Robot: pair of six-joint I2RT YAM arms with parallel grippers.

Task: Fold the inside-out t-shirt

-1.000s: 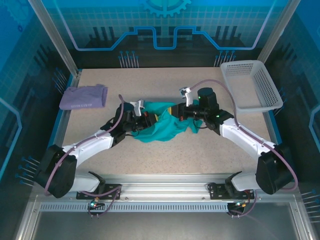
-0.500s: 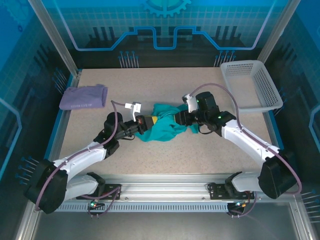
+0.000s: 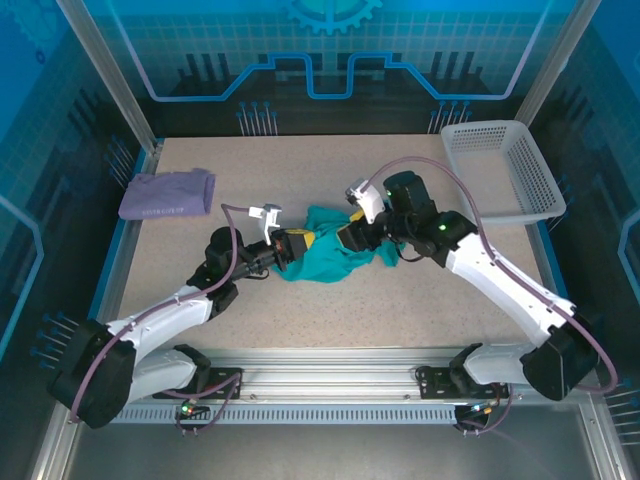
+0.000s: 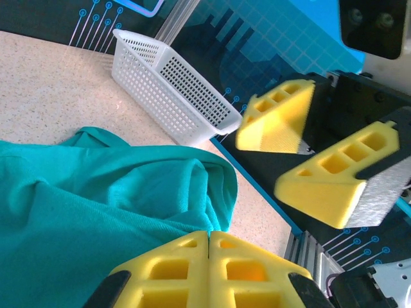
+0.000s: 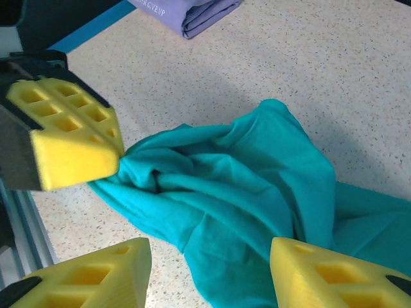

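The teal-green inside-out t-shirt (image 3: 330, 257) lies bunched in a heap at the table's middle. My left gripper (image 3: 297, 246) is at the heap's left end, shut on a pinch of the t-shirt (image 4: 96, 212); its fingers (image 4: 209, 244) meet with no gap, and the cloth is drawn to a point at their tips. Seen from the right wrist, the t-shirt (image 5: 244, 192) runs up to the left gripper's fingertips (image 5: 77, 144). My right gripper (image 3: 352, 234) hovers over the heap's right part, open, its fingers (image 5: 83, 276) spread wide above the cloth without holding it.
A folded lavender garment (image 3: 167, 193) lies at the far left of the table. A white mesh basket (image 3: 505, 170) stands at the back right corner. The two grippers are close together over the heap, the right gripper's fingers (image 4: 276, 119) facing the left wrist camera.
My right gripper has opened, let go of the t-shirt and shifted slightly above it. The left gripper rose a little and stays shut on the cloth.
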